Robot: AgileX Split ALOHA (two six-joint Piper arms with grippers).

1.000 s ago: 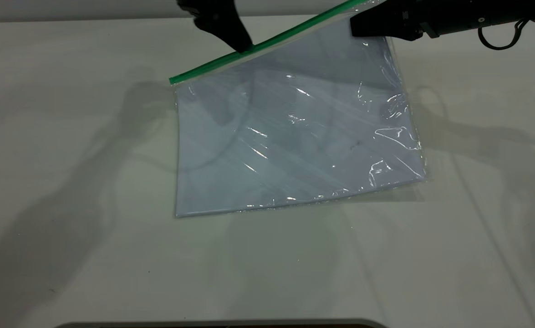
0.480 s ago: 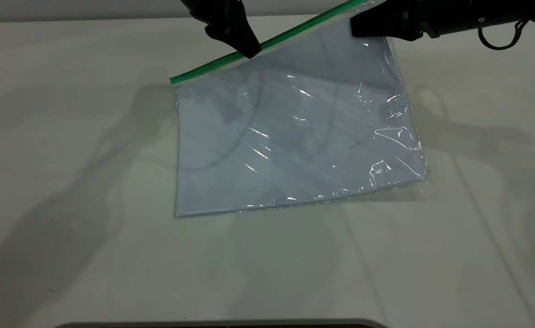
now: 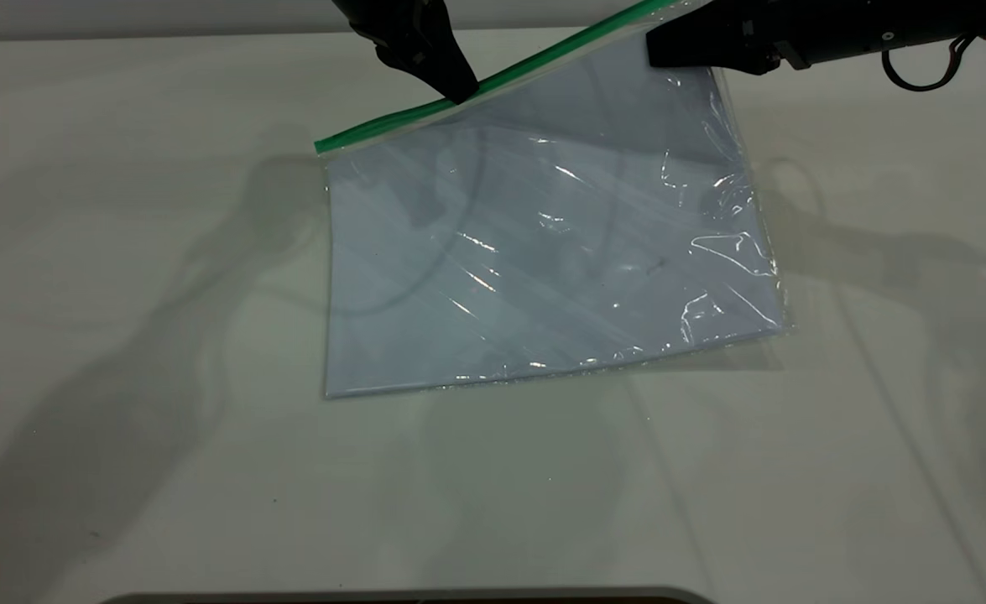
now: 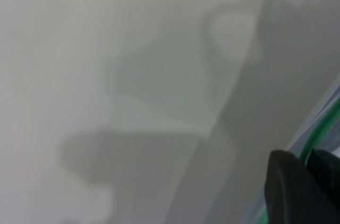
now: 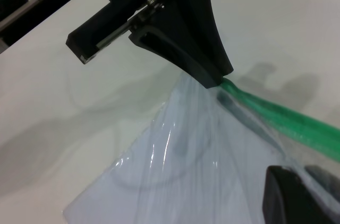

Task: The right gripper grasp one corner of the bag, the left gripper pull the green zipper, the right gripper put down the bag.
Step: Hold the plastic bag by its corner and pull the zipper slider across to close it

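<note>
The left gripper (image 3: pixel 461 91) reached down from the twelve o'clock edge of the exterior view, its black claw tapering toward five o'clock, and its tip was clenched on the green zipper (image 3: pixel 493 84) a little left of the strip's middle. In the right wrist view that same claw (image 5: pixel 215 78) met the green strip (image 5: pixel 281 120) where it began, its fingers pressed together on it. The right gripper (image 3: pixel 656 52) came in level from the two o'clock corner, arm stretched toward nine o'clock, a cable loop (image 3: pixel 920 67) hanging behind it; it was closed on the upper right corner of the bag (image 3: pixel 543 252), holding that corner raised. The bag sloped from that lifted corner down toward the table (image 3: pixel 123 252), its six o'clock edge resting flat and the zipper edge running from ten o'clock up to one o'clock between the two claws.
</note>
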